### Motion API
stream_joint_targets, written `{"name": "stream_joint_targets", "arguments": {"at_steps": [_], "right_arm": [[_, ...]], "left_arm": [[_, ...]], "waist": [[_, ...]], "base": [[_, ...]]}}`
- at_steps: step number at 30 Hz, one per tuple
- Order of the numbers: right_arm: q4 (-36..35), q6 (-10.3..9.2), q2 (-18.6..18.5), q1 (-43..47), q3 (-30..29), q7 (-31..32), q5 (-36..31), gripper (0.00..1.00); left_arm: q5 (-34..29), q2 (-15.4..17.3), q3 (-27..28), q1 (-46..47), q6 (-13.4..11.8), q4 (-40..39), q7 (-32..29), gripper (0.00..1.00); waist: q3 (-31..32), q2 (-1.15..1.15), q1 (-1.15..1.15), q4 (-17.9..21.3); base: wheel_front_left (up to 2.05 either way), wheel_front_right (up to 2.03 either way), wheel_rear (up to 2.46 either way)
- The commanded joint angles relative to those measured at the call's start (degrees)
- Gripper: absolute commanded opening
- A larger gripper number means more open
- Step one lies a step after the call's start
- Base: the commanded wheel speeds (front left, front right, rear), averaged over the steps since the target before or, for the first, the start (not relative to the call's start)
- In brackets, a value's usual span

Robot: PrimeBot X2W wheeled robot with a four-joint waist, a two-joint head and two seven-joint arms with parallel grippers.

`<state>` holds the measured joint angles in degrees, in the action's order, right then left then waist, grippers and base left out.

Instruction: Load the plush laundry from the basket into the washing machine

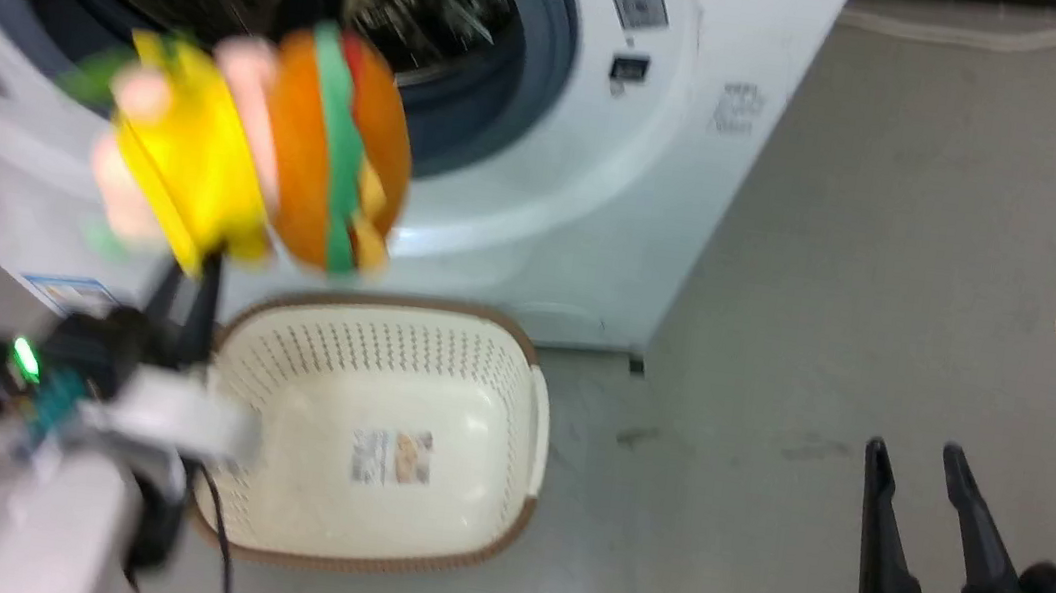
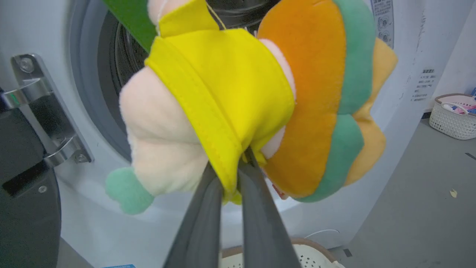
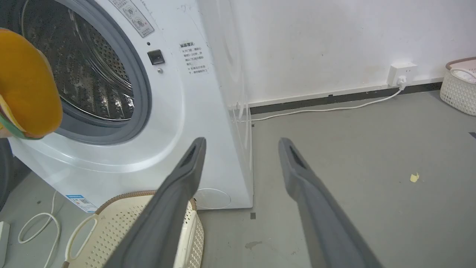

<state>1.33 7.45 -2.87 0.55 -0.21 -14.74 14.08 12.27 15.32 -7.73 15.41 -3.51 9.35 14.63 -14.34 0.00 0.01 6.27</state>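
We see our left pincer (image 2: 231, 178) clamped tight on the yellow cloth of the plush toys (image 1: 254, 152), its two fingers nearly meeting. The bundle hangs in the air before the open mouth of the washer (image 1: 601, 195), above the basket (image 1: 406, 307) that stands on the floor (image 1: 893, 281). Our right pincer (image 1: 915, 448) is spread wide and empty, well apart to the right.

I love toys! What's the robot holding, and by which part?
The left end effector pinches the plush laundry by its yellow garment's edge; the right end effector holds nothing.
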Motion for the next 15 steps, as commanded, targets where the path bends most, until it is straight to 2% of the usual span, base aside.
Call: {"name": "stream_joint_targets", "arguments": {"at_steps": [1, 8, 15], "right_arm": [[-0.4, 0.03, 0.0, -1.4, 0.2, -0.3, 0.2, 1.0], [-1.3, 0.03, 0.0, -5.3, 1.2, -0.3, 2.2, 1.0], [-0.6, 0.03, 0.0, -9.7, 4.1, -0.3, 5.1, 1.0]], "left_arm": [[-0.1, 1.3, 0.7, 3.3, 0.7, -0.4, -0.4, 0.0], [1.1, 7.8, 3.8, 16.9, 2.7, 1.5, -9.5, 0.0], [0.4, 14.9, 4.5, 31.4, 5.4, 7.4, -18.2, 0.0]], "waist": [[-4.3, 0.0, -0.01, 2.3], [-13.2, 0.0, -0.01, 6.4], [-20.8, 0.0, -0.01, 10.4]], "base": [[0.0, 0.0, 0.0], [0.0, 0.0, 0.0], [0.0, 0.0, 0.0]]}}
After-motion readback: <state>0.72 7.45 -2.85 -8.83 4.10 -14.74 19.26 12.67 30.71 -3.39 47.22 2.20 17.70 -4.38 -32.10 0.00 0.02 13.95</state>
